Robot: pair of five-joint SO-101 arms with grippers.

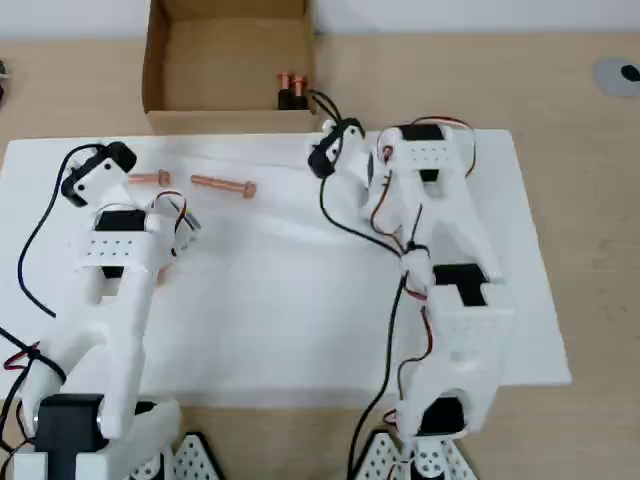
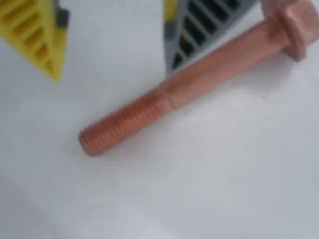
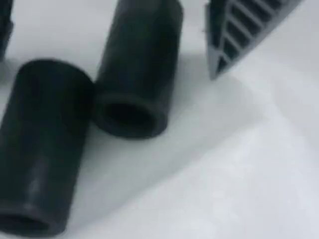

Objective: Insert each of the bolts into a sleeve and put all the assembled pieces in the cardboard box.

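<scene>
A copper bolt (image 2: pixel 194 82) lies on the white mat (image 2: pixel 214 179), its shank running under my left gripper (image 2: pixel 112 72), which is open: yellow finger (image 2: pixel 37 32) on one side, grey finger (image 2: pixel 204 32) over the shank. In the high view this bolt (image 1: pixel 150 178) pokes out beside the left arm, and a second bolt (image 1: pixel 224 185) lies just right of it. Two black sleeves (image 3: pixel 137 69) (image 3: pixel 42 149) lie side by side under my right gripper (image 1: pixel 345 150), which looks open, its grey finger (image 3: pixel 239 35) beside one sleeve. Two assembled pieces (image 1: pixel 291 90) stand in the cardboard box (image 1: pixel 225 60).
The white mat (image 1: pixel 300 300) covers most of the wooden table. The box stands just beyond the mat's far edge, between the two arms. Black and red cables (image 1: pixel 385 330) hang along the right arm. A grey disc (image 1: pixel 615 75) sits at the far right.
</scene>
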